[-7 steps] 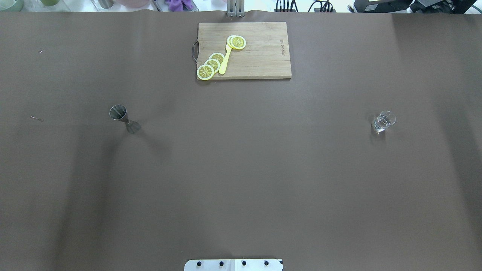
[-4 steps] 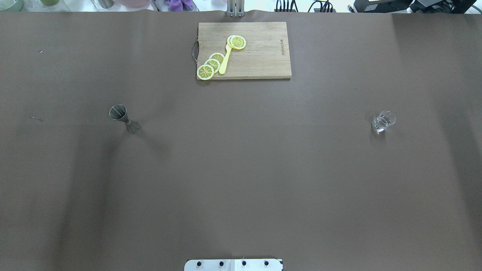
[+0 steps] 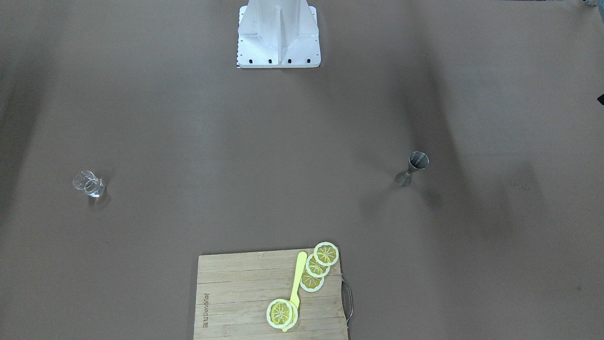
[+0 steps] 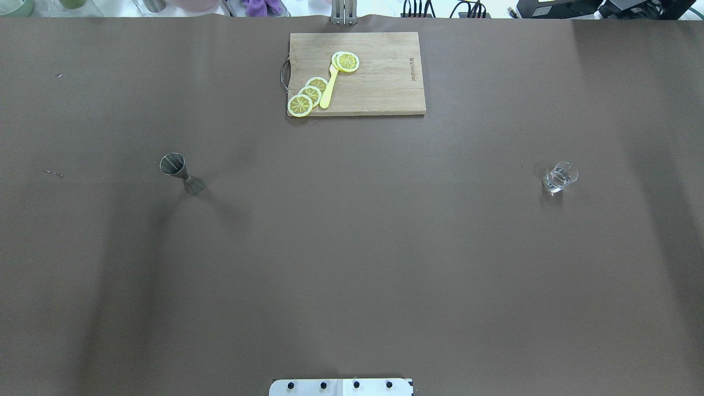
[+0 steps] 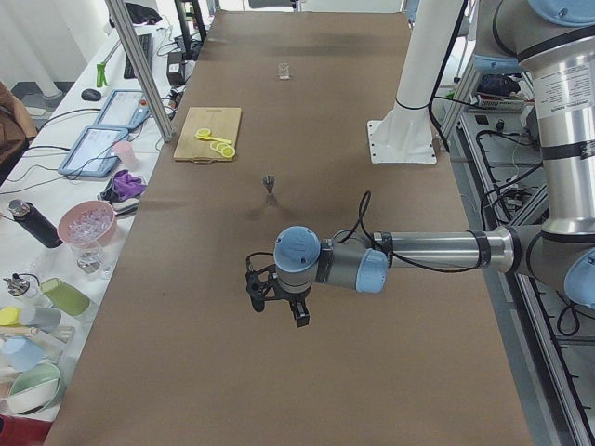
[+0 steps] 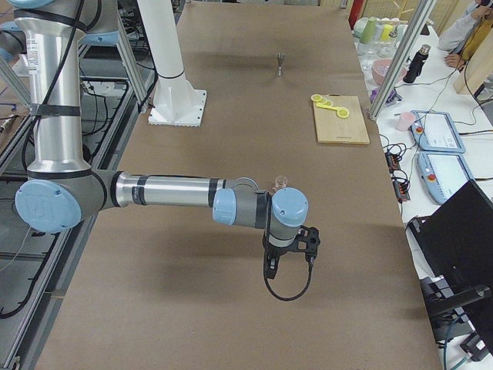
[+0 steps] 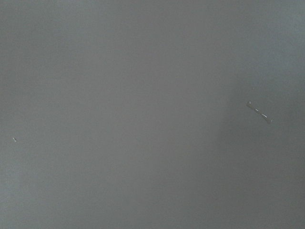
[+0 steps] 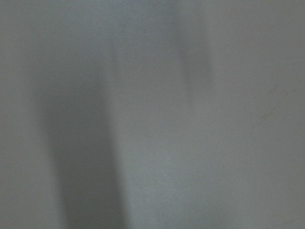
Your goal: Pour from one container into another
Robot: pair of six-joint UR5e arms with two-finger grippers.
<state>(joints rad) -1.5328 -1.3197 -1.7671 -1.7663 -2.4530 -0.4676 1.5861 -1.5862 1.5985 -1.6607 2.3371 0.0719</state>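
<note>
A steel jigger (image 4: pixel 181 174) (image 3: pixel 413 168) stands upright on the brown table's left half in the overhead view. Far to the right stands a small clear glass (image 4: pixel 560 177) (image 3: pixel 88 183) with a little liquid in it. Neither gripper appears in the overhead or front views. My left gripper (image 5: pixel 277 305) hangs over bare table near the left end, well short of the jigger (image 5: pixel 269 187). At the opposite end my right gripper (image 6: pixel 289 260) hovers well beyond the glass (image 6: pixel 279 183). I cannot tell whether either is open or shut. Both wrist views show only bare brown table.
A wooden cutting board (image 4: pixel 379 82) lies at the table's far middle edge with lemon slices (image 4: pixel 308 94) and a yellow knife (image 4: pixel 329 88) on it. The robot's white base (image 3: pixel 278 33) stands at the near edge. Cups, bottles and tablets crowd a side bench (image 5: pixel 84 232).
</note>
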